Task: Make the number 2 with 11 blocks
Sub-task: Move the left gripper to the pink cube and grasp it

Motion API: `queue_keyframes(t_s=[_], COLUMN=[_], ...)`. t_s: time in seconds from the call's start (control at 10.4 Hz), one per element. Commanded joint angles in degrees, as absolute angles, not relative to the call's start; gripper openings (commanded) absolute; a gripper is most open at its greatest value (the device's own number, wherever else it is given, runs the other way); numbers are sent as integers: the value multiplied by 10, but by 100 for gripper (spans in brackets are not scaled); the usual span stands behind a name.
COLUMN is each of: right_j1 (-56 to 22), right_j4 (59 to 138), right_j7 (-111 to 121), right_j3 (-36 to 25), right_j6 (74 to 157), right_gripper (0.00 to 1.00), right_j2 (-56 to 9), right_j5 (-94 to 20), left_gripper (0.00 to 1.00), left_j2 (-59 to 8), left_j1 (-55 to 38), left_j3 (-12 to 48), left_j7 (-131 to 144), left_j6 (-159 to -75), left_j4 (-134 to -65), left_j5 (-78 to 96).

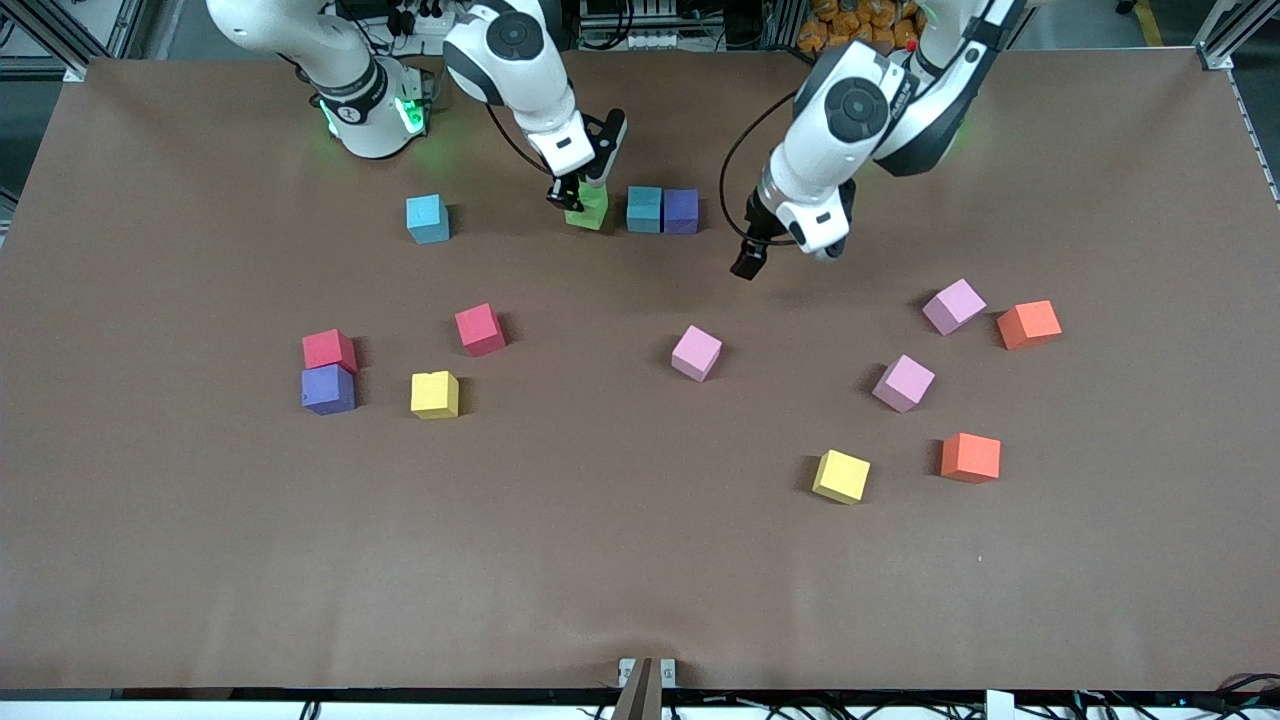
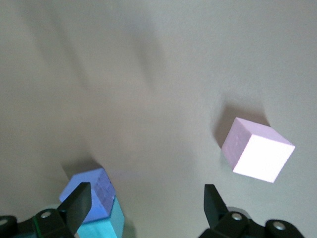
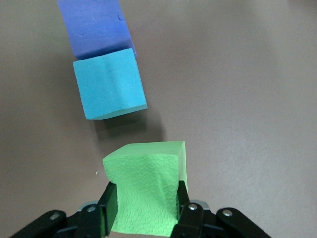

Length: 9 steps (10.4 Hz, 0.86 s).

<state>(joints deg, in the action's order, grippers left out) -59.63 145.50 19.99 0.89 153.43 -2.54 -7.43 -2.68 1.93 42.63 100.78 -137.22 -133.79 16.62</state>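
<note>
1. The blocks lie scattered on the brown tabletop point(image 1: 640, 560) in the front view; no number 2 is formed. Near the robots' bases a teal block point(image 1: 644, 209) and a purple block point(image 1: 681, 211) touch side by side, with a green block point(image 1: 587, 206) just beside the teal one, toward the right arm's end. The right gripper point(image 1: 572, 195) has its jaws clenched on the green block. A blue block point(image 1: 428, 218) stands apart, farther toward that end. The left gripper point(image 1: 752, 262) hangs over bare tabletop, jaws released and empty. Red, purple, yellow, pink and orange blocks are spread nearer the camera
2. In the left wrist view the left gripper point(image 2: 147, 203) shows its fingers point(image 2: 77, 203) spread wide with nothing between them; a pink block point(image 2: 257, 156) lies apart, and the purple block point(image 2: 89, 186) touches the teal block point(image 2: 106, 225)
3. In the right wrist view the right gripper point(image 3: 143, 206) grips the green block point(image 3: 146, 191); the teal block point(image 3: 109, 89) sits near it, not touching, with the purple block point(image 3: 96, 25) against it
</note>
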Motion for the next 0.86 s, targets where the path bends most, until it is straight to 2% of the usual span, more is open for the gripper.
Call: queue_keyframes(t_s=[0.0,0.29,0.58,0.77], right_j1=[-596,-605,-613,-617], right_j4=[1442,1442,1440,1434], right_j7=[214,214,214,214], right_j3=[11,13,15,16], right_j6=[1525,1525,1527,1533], right_gripper=[42,42,41,40], right_j2=[-38,-50,-57,-74], right_j5=[-45,-45,-47,-48], left_gripper=[100,100,100,100], left_j2=[-65,-127,-196,-212], left_j1=[19,-2,-118,-154], left_j3=[404,362,253,207], left_j7=[991,934,933,934], left_j6=[-1337,-1335,-1308,-1302], left_j4=[-1297,-1236,-1140,-1112], left_j5=[135,68,9,10])
